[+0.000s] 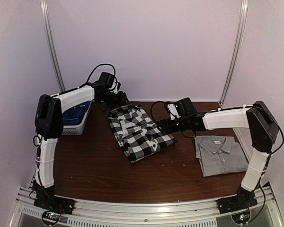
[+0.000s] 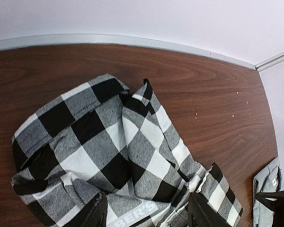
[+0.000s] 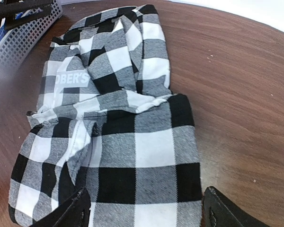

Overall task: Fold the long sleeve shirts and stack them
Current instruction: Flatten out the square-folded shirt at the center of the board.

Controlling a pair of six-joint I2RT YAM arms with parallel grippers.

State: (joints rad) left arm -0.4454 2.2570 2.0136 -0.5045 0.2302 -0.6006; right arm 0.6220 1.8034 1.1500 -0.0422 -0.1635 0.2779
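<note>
The black-and-white check flannel shirt [image 1: 138,131] lies loosely folded mid-table, its white lettering facing up [image 2: 132,211]; it fills the right wrist view [image 3: 118,137]. The grey collared shirt [image 1: 221,153] lies folded at the right and shows at the corner of the left wrist view [image 2: 267,196]. My left gripper [image 1: 120,99] hangs open over the flannel's far end, its jaws [image 2: 146,213] spread above the lettering. My right gripper [image 1: 162,126] is open at the flannel's right edge, jaws [image 3: 144,213] wide over the cloth. Neither holds anything.
A white mesh basket [image 1: 76,117] with blue contents stands at the back left under the left arm, and shows in the right wrist view [image 3: 23,38]. White walls close the table's back and sides. Bare wood [image 1: 109,175] lies in front of the shirts.
</note>
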